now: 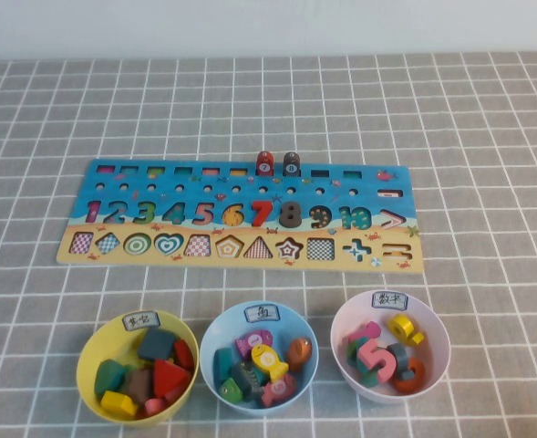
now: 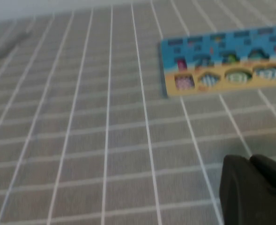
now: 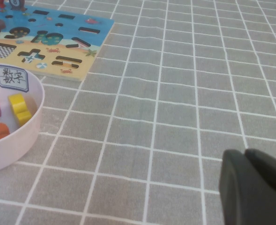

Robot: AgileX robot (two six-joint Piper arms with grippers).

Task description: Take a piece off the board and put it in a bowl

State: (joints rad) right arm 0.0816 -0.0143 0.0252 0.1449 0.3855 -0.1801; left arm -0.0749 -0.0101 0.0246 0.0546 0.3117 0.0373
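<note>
Board [image 1: 241, 213]: numerals 1 to 10 are being shown in a row; an empty 6 [image 1: 233, 215] slot is being shown beside the red 7 [image 1: 262, 213].
Pink-white bowl [image 1: 437, 351]: a rim label [image 3: 12, 76] of black characters is being shown close only in the right wrist view; a yellow piece [image 1: 405, 329] is being held inside.
Left gripper [image 2: 255, 190]: being held over bare cloth near the board's end, seemingly pressed together.
Right gripper [image 3: 255, 185]: being held beside the pink-white bowl, seemingly pressed together.
High view: neither gripper is being shown.

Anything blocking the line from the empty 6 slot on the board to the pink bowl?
Nothing visible. The 6 slot on the board is empty, red 7 right beside it. Bare cloth lies between board and pink bowl. Left gripper and right gripper are off to the sides.
</note>
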